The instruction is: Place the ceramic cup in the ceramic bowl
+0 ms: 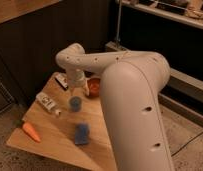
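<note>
The small blue ceramic cup stands upright on the wooden table, near its middle. The orange-red ceramic bowl sits just behind and right of the cup, partly hidden by my arm. My gripper hangs from the white arm, fingers pointing down, just above and slightly behind the cup, between cup and bowl. The fingers look spread apart and hold nothing.
A flat blue sponge lies near the table's front. An orange carrot lies at the front left edge. A white bottle lies on its side at the left, and a white packet at the back. My large white arm covers the right side.
</note>
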You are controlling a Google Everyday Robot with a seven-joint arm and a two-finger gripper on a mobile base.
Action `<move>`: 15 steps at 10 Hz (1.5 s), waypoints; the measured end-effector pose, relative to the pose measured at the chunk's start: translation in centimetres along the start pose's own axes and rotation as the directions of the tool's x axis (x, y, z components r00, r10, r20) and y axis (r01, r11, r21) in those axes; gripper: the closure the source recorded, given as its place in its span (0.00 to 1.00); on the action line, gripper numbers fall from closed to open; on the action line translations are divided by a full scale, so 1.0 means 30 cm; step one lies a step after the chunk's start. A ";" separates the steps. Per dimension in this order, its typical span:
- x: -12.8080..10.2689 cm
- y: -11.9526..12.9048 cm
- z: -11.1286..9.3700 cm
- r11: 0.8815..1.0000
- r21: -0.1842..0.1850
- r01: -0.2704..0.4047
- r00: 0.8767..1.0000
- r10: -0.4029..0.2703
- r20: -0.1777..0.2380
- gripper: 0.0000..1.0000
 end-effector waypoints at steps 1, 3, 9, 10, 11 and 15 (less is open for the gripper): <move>-0.006 -0.010 0.028 1.000 0.003 -0.006 1.000 0.006 -0.013 0.35; -0.013 -0.027 0.078 1.000 0.006 -0.020 0.999 0.020 -0.038 0.35; 0.074 0.008 0.190 0.998 -0.039 -0.042 0.993 0.038 -0.108 0.35; 0.118 0.001 0.224 0.998 -0.030 -0.049 0.990 0.045 -0.131 0.35; 0.131 -0.004 0.236 0.998 -0.021 -0.052 0.989 0.049 -0.138 0.35; 0.035 0.028 0.174 0.999 0.044 0.014 1.000 -0.014 -0.016 0.38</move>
